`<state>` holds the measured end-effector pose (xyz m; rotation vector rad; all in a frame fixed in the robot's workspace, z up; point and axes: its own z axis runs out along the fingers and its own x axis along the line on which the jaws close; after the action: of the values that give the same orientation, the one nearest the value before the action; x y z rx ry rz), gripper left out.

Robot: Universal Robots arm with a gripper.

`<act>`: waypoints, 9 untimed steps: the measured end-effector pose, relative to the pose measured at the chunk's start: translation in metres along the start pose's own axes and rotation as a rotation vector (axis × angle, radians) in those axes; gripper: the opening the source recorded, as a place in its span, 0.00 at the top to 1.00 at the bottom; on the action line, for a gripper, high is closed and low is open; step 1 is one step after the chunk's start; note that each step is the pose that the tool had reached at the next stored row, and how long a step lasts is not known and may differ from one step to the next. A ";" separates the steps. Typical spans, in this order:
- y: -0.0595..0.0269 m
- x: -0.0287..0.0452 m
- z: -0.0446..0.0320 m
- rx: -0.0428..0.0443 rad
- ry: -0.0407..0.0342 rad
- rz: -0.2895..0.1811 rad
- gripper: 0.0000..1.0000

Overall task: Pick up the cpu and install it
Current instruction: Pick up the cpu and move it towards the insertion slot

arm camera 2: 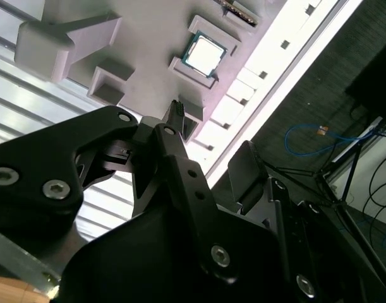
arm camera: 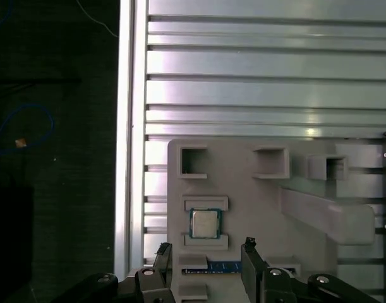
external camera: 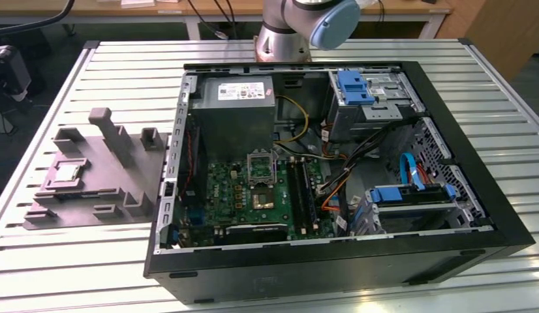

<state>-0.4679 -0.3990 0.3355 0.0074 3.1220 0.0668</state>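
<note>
The cpu (arm camera: 205, 223) lies flat, silver top up, in a shallow pocket of the grey fixture (arm camera: 256, 202), with a raised lip of the fixture close against two opposite edges. Nothing is touching it. In the first wrist view the jaws are spread, with a clear gap between the two dark tips. The chip sits just beyond the tips and roughly in line with the middle of that gap. The second wrist view shows the cpu (arm camera 2: 205, 53) beyond the tips too, apart from them.

In the exterior view the cpu (external camera: 68, 172) and its fixture (external camera: 121, 169) rest on the slatted metal surface (external camera: 78, 274). They are at the exterior view's left of the open computer case (external camera: 339, 261). The green motherboard (external camera: 230, 189) lies inside the case, well apart from the chip. The arm's base (external camera: 287, 32) stands behind the case.

As I read it, this is the approach to the pick. The chip is not yet gripped and no part of the install has begun.

A clean grasp looks to call for three things. The tips need to come down squarely over the chip. They should close on the two edges not hemmed in by the fixture's lips. The chip should come up level, since it is thin and could tilt or catch in the pocket.
</note>
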 end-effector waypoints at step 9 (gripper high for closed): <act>-0.0002 0.0001 0.0054 0.0000 0.0001 0.000 0.45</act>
<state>-0.4679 -0.3990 0.3301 0.0074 3.1221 0.0668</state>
